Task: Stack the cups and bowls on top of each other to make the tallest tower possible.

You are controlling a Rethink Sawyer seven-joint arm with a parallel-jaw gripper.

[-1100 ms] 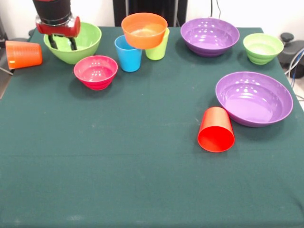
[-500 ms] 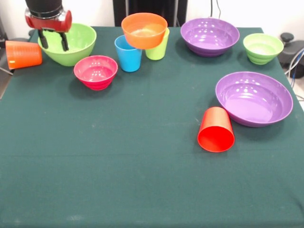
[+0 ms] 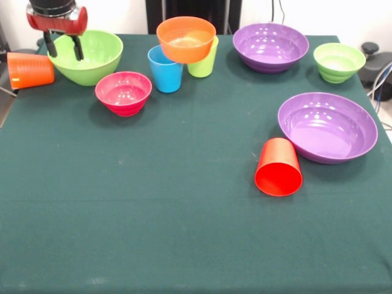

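My gripper (image 3: 63, 49) hangs open at the back left. One of its fingers is at the left rim of the large lime green bowl (image 3: 92, 58) and the other is over the bowl's inside. An orange cup (image 3: 29, 70) lies on its side left of that bowl. A pink bowl (image 3: 124, 92) sits in front of it. An orange bowl (image 3: 185, 40) is perched on the blue cup (image 3: 165, 72) and the lime green cup (image 3: 205, 64). A red cup (image 3: 278, 166) lies on its side beside a purple bowl (image 3: 327, 125). No other stack is in view.
A second purple bowl (image 3: 271, 46) and a small green bowl (image 3: 339, 61) stand at the back right. The green tablecloth (image 3: 153, 214) covers the table. The orange cup lies at the table's left edge.
My gripper has moved left and slightly up, its fingers the same distance apart. The large lime green bowl has shifted a little to the left with it.
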